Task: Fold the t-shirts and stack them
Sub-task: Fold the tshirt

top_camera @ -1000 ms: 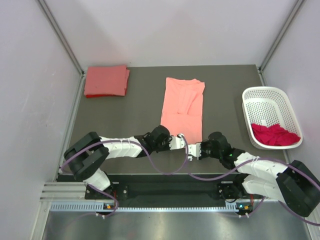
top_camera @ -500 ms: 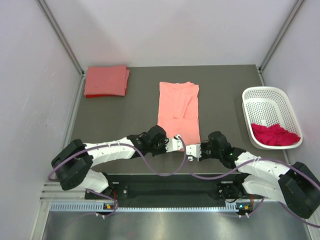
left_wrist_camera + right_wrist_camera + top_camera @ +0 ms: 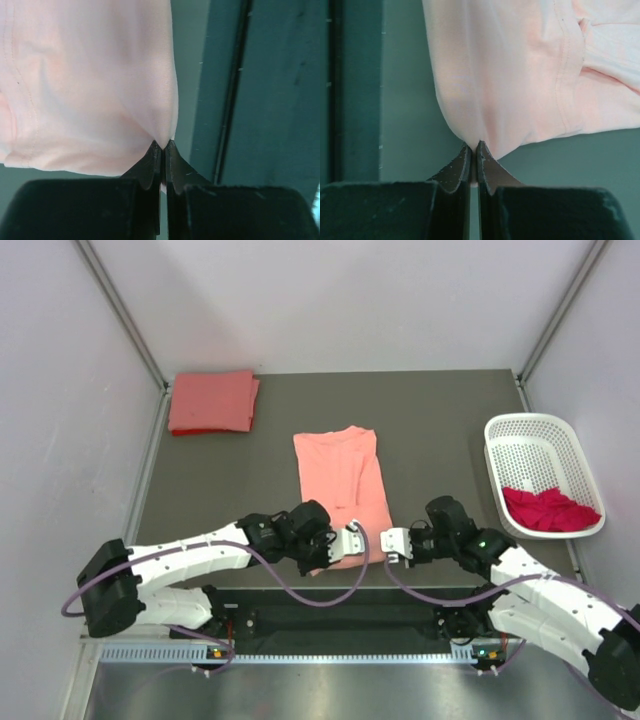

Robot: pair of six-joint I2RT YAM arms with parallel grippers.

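A light salmon-pink t-shirt (image 3: 338,485), folded into a long strip, lies in the middle of the table with its near end at the front edge. My left gripper (image 3: 347,543) is shut on that end's near left corner; the left wrist view shows the cloth (image 3: 90,75) pinched at my left gripper's (image 3: 164,145) tips. My right gripper (image 3: 392,543) is shut on the near right corner, with the cloth (image 3: 510,65) bunched at my right gripper's (image 3: 474,145) tips. A coral-red t-shirt (image 3: 212,402) lies folded at the back left. A magenta-red t-shirt (image 3: 548,510) lies crumpled in the basket.
The white perforated basket (image 3: 540,423) stands at the right edge of the dark table (image 3: 450,430). Grey walls close in the back and both sides. The table's front edge (image 3: 235,100) runs just beside my left gripper.
Both grippers have drawn the pink shirt toward the front edge and to the left. The left gripper closed on its corner during this second.
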